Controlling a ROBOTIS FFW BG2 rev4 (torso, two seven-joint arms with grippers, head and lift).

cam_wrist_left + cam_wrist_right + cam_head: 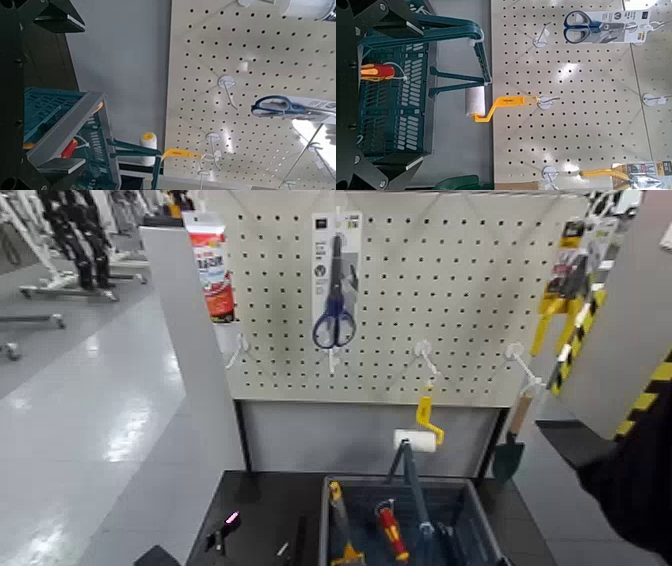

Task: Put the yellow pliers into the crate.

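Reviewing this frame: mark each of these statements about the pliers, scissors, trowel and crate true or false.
1. The yellow pliers hang at the pegboard. True.
2. The scissors lie in the crate. False: they hang on the pegboard.
3. A red-and-yellow-handled tool is in the crate. True.
4. The trowel stands in the crate. False: it hangs beyond the crate's right side.
5. The scissors' handles are bright yellow. False: they are blue.

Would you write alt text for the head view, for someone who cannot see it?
Yellow pliers hang on card at the right of a pegboard; below, a dark crate holds hand tools, and blue scissors hang near the board's middle.
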